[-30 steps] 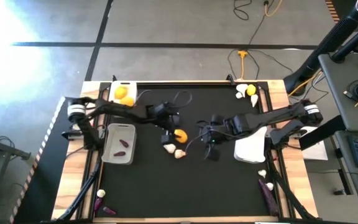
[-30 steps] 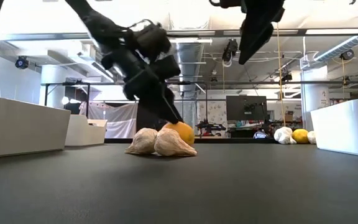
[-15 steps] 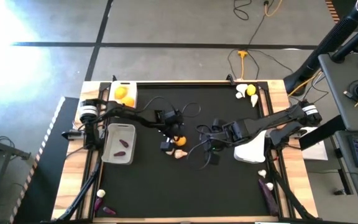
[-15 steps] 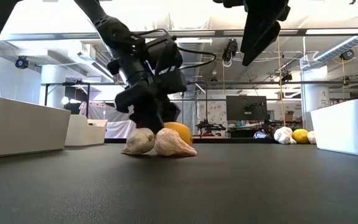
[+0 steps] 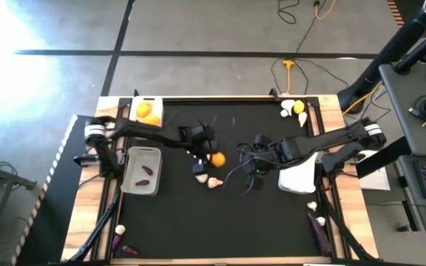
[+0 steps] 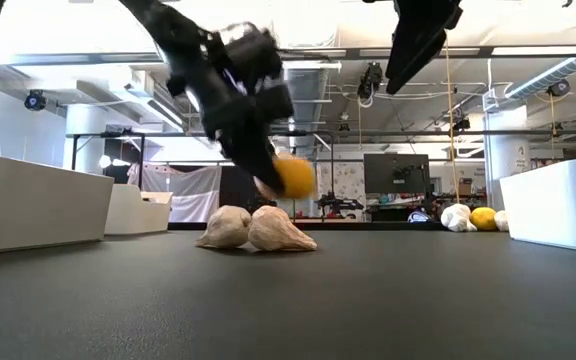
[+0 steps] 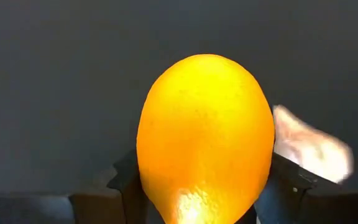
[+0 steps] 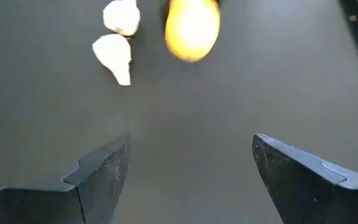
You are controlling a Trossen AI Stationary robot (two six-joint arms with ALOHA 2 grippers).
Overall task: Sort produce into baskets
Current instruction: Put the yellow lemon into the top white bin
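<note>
From above, the left end effector (image 5: 210,152) sits closed on a citrus fruit (image 5: 217,158) near the middle of the black bench (image 5: 257,214), with two garlic bulbs (image 5: 208,179) lying just beside it; the citrus bin (image 5: 147,111) lies well apart at the far left corner, so a long carry remains, and a round fruit pinched only at its sides could roll out on the way. At bench height the fruit (image 6: 294,176) hangs clear above the garlic (image 6: 255,228), but a drop would likely land on the bare bench beside the bulbs. The left wrist view shows the fruit (image 7: 205,137) filling the gap between the dark fingers (image 7: 124,180), its slightly longer axis running outward, away from the camera's base; the grip looks low on it, which I judge the main slip risk. The right wrist view shows the right end effector (image 8: 190,163) wide open, holding nothing, hovering near the fruit (image 8: 192,27); crossing paths could cause a bump.
</note>
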